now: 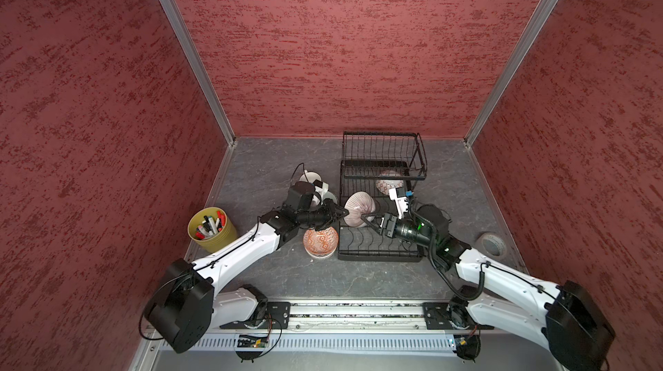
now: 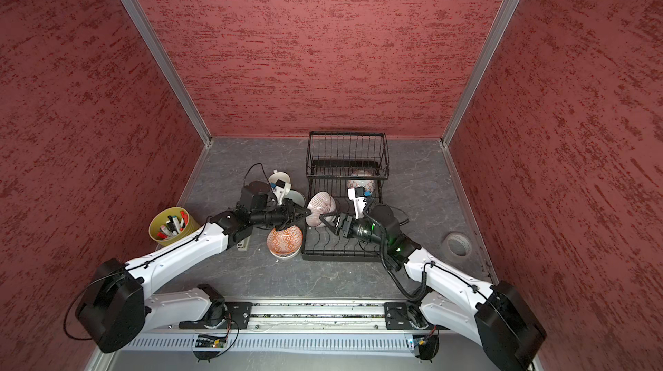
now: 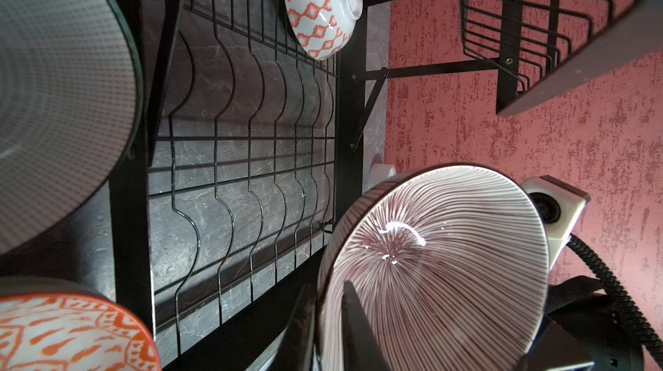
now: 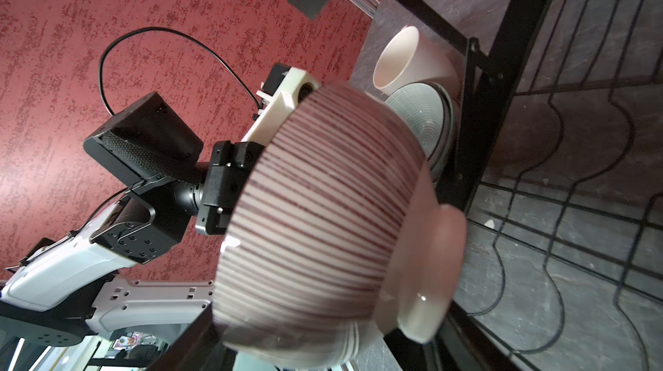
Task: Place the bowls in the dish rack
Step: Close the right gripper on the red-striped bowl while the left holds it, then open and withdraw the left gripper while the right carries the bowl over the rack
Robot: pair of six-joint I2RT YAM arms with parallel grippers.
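Note:
The pink-striped bowl (image 1: 358,208) (image 2: 320,208) hangs on its side over the left edge of the dish rack (image 1: 380,255), between both grippers. My left gripper (image 1: 345,212) (image 3: 328,290) straddles its rim, one finger inside and one outside; I cannot tell whether it still presses. My right gripper (image 1: 366,222) (image 4: 305,344) is open wide at the bowl's outer body (image 4: 323,208). An orange-patterned bowl (image 1: 389,181) (image 3: 319,7) leans in the rack under the upper basket. Another orange bowl (image 1: 320,242) and a pale green bowl (image 4: 423,125) sit on the table left of the rack.
A cream mug (image 1: 311,176) stands behind the pale green bowl. A yellow-green pot of markers (image 1: 211,229) is at the left wall. A roll of tape (image 1: 491,243) lies at the right. The rack's upper basket (image 1: 382,152) overhangs its back half.

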